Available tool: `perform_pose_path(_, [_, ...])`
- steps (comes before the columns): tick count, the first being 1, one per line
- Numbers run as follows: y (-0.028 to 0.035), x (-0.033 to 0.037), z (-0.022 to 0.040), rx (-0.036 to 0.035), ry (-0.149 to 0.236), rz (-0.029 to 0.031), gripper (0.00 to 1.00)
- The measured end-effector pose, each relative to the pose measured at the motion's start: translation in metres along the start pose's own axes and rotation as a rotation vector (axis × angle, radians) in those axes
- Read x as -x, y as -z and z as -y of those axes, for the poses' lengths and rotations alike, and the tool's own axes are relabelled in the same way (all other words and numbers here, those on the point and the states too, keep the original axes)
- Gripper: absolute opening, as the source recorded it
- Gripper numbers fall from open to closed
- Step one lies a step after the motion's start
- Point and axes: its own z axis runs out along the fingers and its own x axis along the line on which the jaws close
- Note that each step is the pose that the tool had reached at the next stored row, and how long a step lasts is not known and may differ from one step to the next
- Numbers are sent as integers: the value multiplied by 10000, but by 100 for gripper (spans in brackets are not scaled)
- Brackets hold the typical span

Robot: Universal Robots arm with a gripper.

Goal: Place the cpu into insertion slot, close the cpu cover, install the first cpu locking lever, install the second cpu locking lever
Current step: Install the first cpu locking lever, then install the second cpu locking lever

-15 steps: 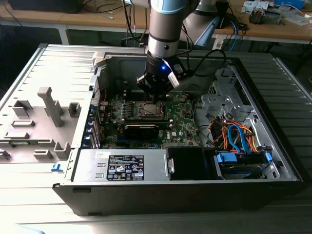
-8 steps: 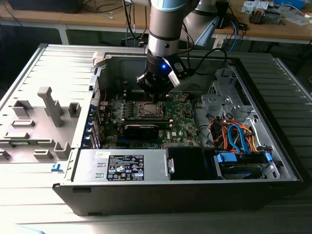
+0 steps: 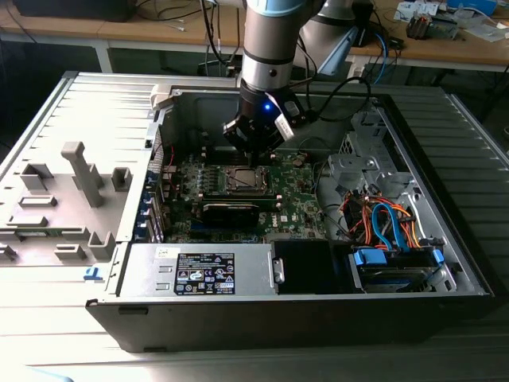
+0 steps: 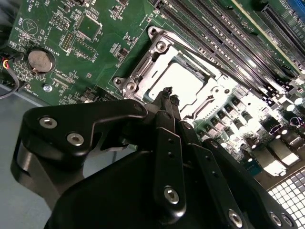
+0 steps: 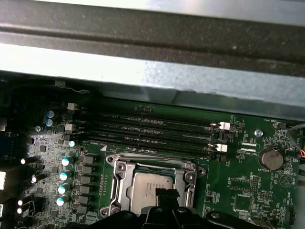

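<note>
My black gripper (image 4: 167,93), fingertips pinched narrow and holding nothing, hovers just above the small silvery-grey square cpu (image 5: 148,187), which already lies in the metal-rimmed insertion slot (image 4: 143,71) mid-way across the green circuit board (image 5: 248,188); I judge the levers not yet fastened.

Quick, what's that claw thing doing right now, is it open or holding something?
Gripper: shut, fingertips pinched together with nothing visible between them, just above the cpu seated in the insertion slot.

hand (image 4: 167,91) points down, fingertips pressed together.
</note>
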Motion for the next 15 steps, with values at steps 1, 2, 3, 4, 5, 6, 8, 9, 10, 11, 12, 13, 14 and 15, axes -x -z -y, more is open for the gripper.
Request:
perform_pose_path(1, [0,0,0,0,0,0,11])
perform_pose_path(2, [0,0,0,-1,0,0,11])
perform_pose_path(3, [0,0,0,0,0,0,11])
perform_pose_path(4, [0,0,0,0,0,0,11])
perform_pose_path(5, [1,-1,2,-2,0,-1,11])
perform_pose_path(6, [2,-1,7,-4,1,-3,11])
perform_pose_path(8, [0,-3,25,-1,1,0,11])
perform_pose_path(9, [0,-7,52,-1,0,0,11])
perform_pose_path(10, [-2,-12,97,0,-1,0,11])
perform_pose_path(11, [-2,-16,127,-1,1,0,11])
perform_pose_path(12, [-3,-19,154,0,0,0,11])
perform_pose_path(13, [-4,-24,195,0,0,0,11])
perform_pose_path(14, [-4,-27,218,0,0,0,11])
perform_pose_path(15, [-5,-31,251,0,0,-1,11])
